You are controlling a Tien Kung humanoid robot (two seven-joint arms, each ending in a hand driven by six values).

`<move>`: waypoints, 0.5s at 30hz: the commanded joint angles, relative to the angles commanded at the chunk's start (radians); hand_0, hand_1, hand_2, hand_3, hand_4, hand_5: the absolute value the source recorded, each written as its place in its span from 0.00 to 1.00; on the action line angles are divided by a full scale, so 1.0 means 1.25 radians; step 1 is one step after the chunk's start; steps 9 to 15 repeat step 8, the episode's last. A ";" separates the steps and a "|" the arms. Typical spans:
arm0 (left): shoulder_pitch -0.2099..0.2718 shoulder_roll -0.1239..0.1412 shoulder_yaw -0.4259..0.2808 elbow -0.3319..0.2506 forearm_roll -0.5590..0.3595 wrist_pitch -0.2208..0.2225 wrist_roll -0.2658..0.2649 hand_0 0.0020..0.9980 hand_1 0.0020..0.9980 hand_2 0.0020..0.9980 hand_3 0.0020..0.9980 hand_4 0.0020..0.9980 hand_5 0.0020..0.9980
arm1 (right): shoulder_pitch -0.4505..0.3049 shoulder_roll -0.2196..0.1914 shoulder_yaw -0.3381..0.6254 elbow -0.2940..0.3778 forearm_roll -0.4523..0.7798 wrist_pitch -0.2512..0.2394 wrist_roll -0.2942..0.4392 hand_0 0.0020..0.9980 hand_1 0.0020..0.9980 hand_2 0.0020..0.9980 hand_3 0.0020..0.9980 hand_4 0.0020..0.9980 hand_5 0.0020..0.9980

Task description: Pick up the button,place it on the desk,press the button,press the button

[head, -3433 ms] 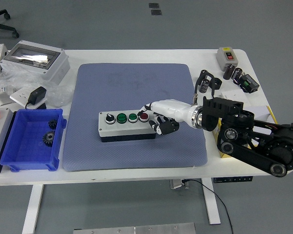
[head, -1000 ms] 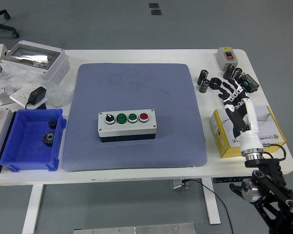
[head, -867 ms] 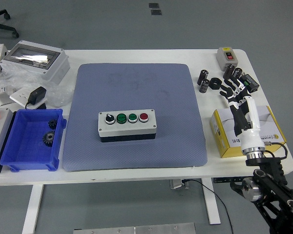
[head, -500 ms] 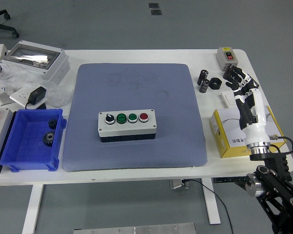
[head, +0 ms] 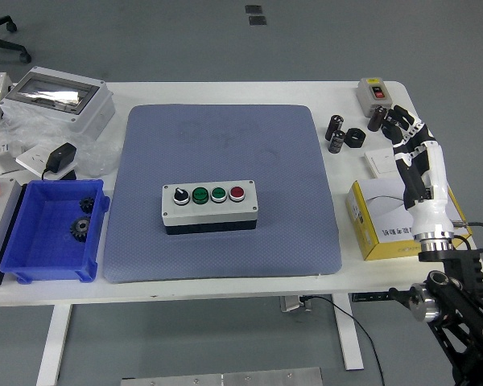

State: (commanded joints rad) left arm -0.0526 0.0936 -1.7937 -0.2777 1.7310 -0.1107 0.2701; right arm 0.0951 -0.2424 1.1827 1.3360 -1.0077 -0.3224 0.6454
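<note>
The grey button box (head: pixel 209 207) lies on the blue mat (head: pixel 221 189) in the middle of the table. Its top carries a black selector knob (head: pixel 179 195), two green buttons (head: pixel 200 194) and a red button (head: pixel 237 193). My right hand (head: pixel 404 129) is far from the box, over the table's right side. Its white forearm reaches up over the yellow box (head: pixel 402 217), and its fingers are spread and hold nothing. My left arm is out of view.
A blue bin (head: pixel 52 229) with black gears stands at the left. A grey enclosure (head: pixel 58 100) and a black adapter (head: pixel 62 154) are at the back left. Black cylinders (head: pixel 336 133) and a small switch box (head: pixel 376 92) sit at the back right.
My right hand has left the red button and swung out to the right side of the table. In the last second it has drifted further right and back. The button box has not moved.
</note>
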 joint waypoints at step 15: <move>0.000 -0.001 0.013 -0.001 -0.012 0.009 0.006 0.54 0.46 0.45 0.57 0.00 0.00 | 0.002 -0.002 0.010 0.027 -0.049 -0.026 -0.005 0.82 0.79 0.82 0.79 0.70 0.60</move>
